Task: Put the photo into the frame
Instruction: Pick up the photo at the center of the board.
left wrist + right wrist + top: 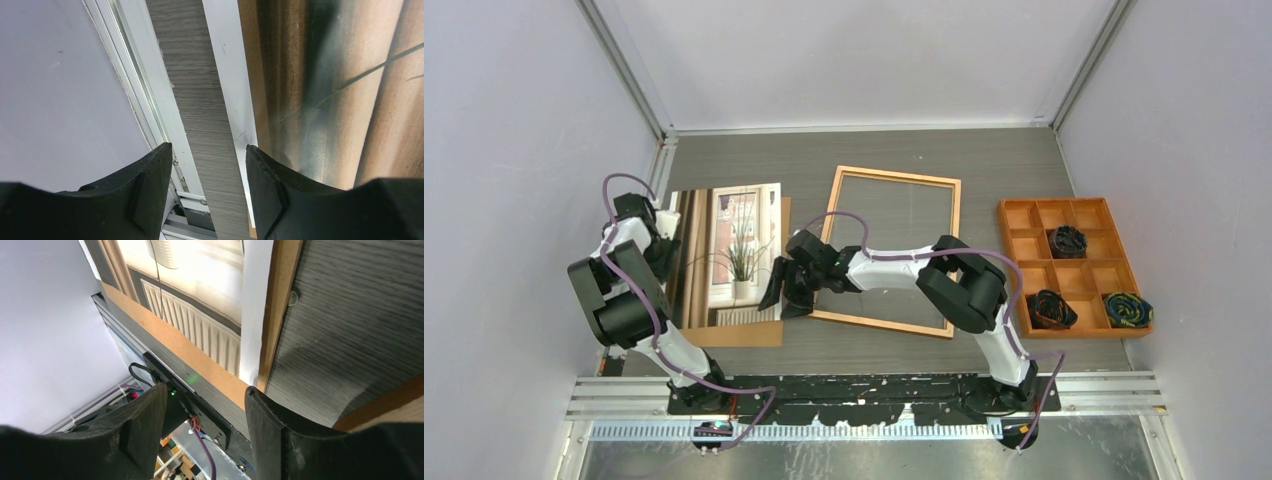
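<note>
Resting photo (734, 250): face up on backing board (744, 335), left of frame (899, 176)
Left gripper (207, 155): jaws apart, empty, over photo's left edge
Right gripper (205, 395): jaws apart, empty, at photo's near-right corner

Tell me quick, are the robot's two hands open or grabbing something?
Left gripper: open, holding nothing, at the edge of the photo.
Right gripper: open, holding nothing, by a corner of the photo.

Nothing legible

We can read no words, numbers, brands or signs in any of the three views; the photo (729, 255) at centre left of the top view carries a printed picture only, without lettering.
</note>
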Robot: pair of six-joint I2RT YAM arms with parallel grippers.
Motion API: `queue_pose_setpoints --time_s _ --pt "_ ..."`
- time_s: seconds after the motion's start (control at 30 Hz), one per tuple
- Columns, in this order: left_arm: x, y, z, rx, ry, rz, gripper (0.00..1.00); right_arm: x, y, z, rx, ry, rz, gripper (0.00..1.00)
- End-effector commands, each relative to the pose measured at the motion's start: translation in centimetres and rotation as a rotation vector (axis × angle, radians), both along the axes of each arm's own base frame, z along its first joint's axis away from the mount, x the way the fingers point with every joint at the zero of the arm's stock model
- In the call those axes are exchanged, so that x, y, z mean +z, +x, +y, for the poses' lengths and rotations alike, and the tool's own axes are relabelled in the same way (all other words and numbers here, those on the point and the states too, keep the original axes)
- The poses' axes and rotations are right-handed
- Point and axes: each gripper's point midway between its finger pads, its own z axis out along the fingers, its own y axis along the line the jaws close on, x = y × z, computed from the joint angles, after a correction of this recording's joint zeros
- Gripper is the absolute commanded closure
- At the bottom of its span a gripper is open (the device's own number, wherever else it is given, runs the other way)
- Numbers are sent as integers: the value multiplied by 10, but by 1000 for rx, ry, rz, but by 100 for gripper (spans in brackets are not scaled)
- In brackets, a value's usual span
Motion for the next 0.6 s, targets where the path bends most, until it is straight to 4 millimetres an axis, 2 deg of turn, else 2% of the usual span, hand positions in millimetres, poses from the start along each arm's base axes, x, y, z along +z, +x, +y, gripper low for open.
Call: queue_pose_setpoints --time_s 0.0,0.57 --pt "5 6 2 -19 6 -39 43 18 0 13 0 79 4 37" --pt "6 5 -1 -37 0 -50 43 8 -11 -2 18 50 34 38"
